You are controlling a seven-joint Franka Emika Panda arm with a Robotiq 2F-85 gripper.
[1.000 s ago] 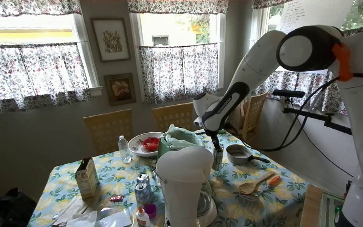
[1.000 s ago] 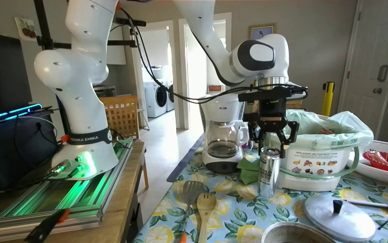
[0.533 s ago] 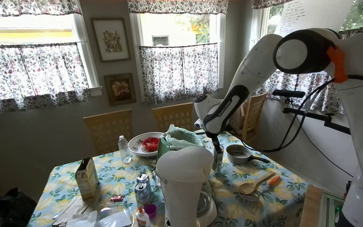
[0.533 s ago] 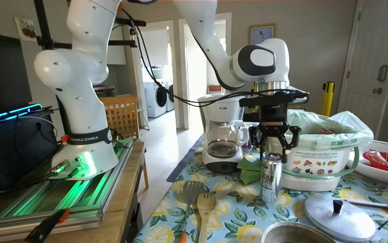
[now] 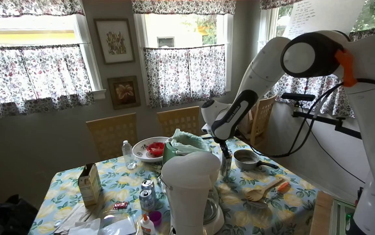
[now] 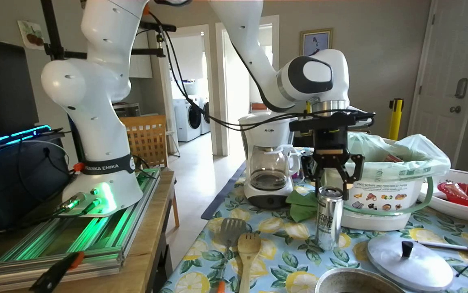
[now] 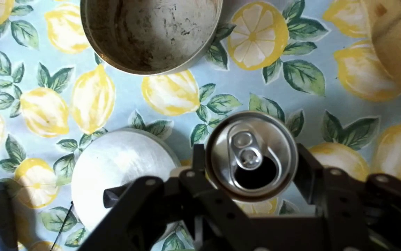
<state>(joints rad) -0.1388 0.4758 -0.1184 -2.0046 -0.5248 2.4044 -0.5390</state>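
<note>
The pincer (image 6: 331, 192) is clamped high on the sides of an opened, roughly upright coffee-drink can (image 6: 329, 224), just beside the food-scraps pail (image 6: 374, 203). Its thin metal should be light if empty, slick and easily dented; just below the stiff rim seems the best hold. Farther out are the pan lid (image 6: 409, 266) and saucepan (image 7: 151, 38), cut off in the wrist view. Any contents are hidden; whether the base touches the tabletop (image 6: 276, 270) I cannot tell.

Coffee maker (image 6: 268, 134) on worktop (image 5: 119, 182) in both exterior views, carafe (image 6: 267, 173) in it. In an exterior view: carton (image 5: 90, 188) upright, glue (image 5: 147, 226) just beside purple cup (image 5: 156, 218), bottle (image 5: 128, 156) near white bowl (image 5: 141, 151), red dish (image 5: 156, 149) inside. Chairs (image 5: 113, 130) along worktop, two pictures (image 5: 115, 40) on wall (image 5: 119, 69), curtains (image 5: 184, 73) at windows (image 5: 187, 29).
</note>
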